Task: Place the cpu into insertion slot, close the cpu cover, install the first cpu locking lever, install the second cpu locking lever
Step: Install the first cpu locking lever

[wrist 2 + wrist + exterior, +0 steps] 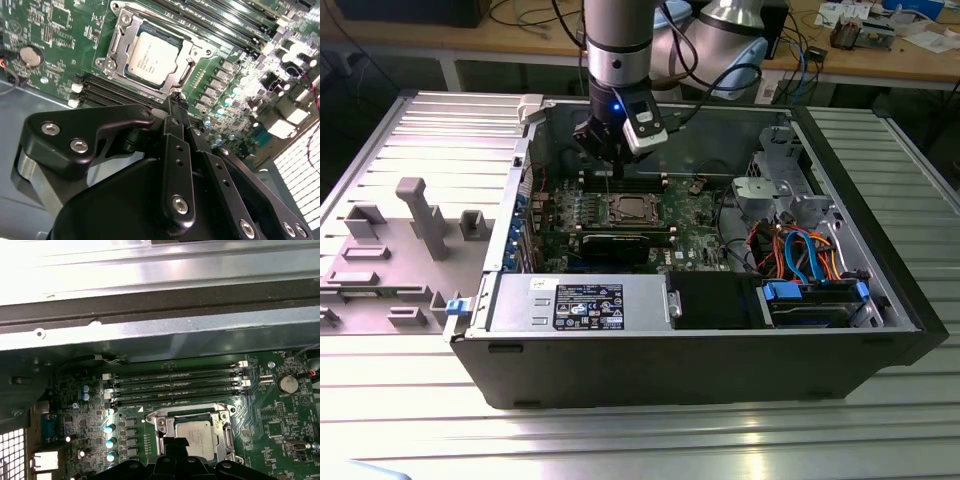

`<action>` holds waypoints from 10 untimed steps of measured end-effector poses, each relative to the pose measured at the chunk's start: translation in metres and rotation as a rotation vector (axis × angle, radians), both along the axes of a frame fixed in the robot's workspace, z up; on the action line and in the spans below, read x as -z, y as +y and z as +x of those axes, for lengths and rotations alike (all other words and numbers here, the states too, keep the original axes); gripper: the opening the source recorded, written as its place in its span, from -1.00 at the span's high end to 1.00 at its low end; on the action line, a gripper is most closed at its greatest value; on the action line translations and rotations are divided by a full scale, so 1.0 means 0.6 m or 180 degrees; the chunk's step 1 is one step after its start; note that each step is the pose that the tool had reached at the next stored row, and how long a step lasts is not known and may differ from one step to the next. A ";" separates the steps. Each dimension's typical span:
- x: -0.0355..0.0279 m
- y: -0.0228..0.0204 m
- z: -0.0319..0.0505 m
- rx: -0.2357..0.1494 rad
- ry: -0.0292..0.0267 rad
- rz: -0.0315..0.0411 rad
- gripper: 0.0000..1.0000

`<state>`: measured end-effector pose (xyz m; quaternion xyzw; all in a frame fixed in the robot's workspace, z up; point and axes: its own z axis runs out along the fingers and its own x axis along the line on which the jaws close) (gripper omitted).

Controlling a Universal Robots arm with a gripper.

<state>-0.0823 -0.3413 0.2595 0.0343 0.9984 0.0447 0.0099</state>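
One open case (680,370) on ribbed table (620,440), cpu (152,55) inside

The arm (617,45) is a round tube of silver-grey metal with a darker band at the joint. A small blue light (616,104) glows at its wrist. A pale grey camera box (646,127) with a dark face sits against the wrist, and black cables (692,60) loop away behind it. In the second wrist view the pincer (176,104) is matt black, built of broad rounded links and straight bars, with bright silver screws (50,129) set in round recesses.
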 end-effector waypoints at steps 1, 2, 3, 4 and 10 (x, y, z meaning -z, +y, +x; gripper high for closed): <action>0.000 0.0000 0.000 -0.0056 0.0000 0.0000 0.79; 0.001 0.0000 0.000 -0.0097 0.0000 0.0000 0.79; 0.001 0.0000 0.000 -0.0146 0.0000 0.0000 0.79; 0.001 0.0000 0.000 -0.0165 -0.0001 0.0000 0.79; 0.002 0.0000 -0.009 -0.0239 -0.0004 0.0000 0.79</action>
